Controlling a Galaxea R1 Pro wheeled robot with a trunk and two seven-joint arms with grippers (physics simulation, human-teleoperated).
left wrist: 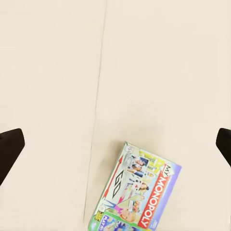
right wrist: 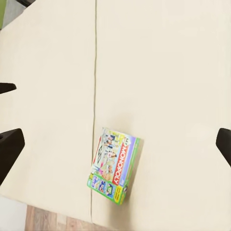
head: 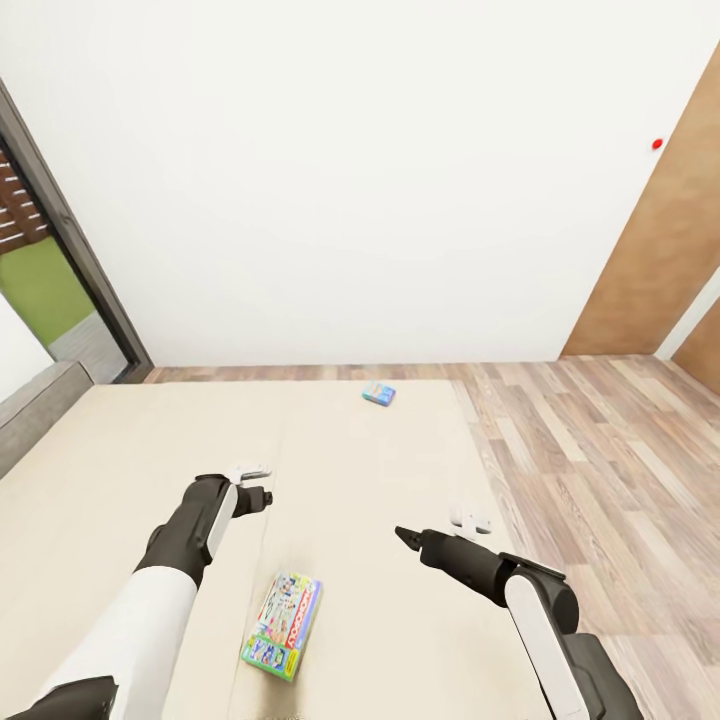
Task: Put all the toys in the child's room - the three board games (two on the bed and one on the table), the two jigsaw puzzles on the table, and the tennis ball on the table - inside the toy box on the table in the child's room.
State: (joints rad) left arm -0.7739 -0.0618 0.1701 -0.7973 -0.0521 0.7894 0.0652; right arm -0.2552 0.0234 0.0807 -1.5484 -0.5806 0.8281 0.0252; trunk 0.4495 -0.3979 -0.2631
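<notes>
Two board games lie on the beige bed. A white-green Monopoly box rests flat near the front edge, also seen as the same box in both wrist views. A smaller blue box lies near the bed's far edge. My left gripper hovers open above the mattress, behind and left of the Monopoly box, its dark fingers spread wide. My right gripper hovers open to the right of that box, fingers apart. The table, toy box, jigsaw puzzles and tennis ball are out of view.
A white wall stands behind the bed. Wooden floor runs along the bed's right side, with a wooden door panel at the far right. A dark-framed window or glass door is at the left.
</notes>
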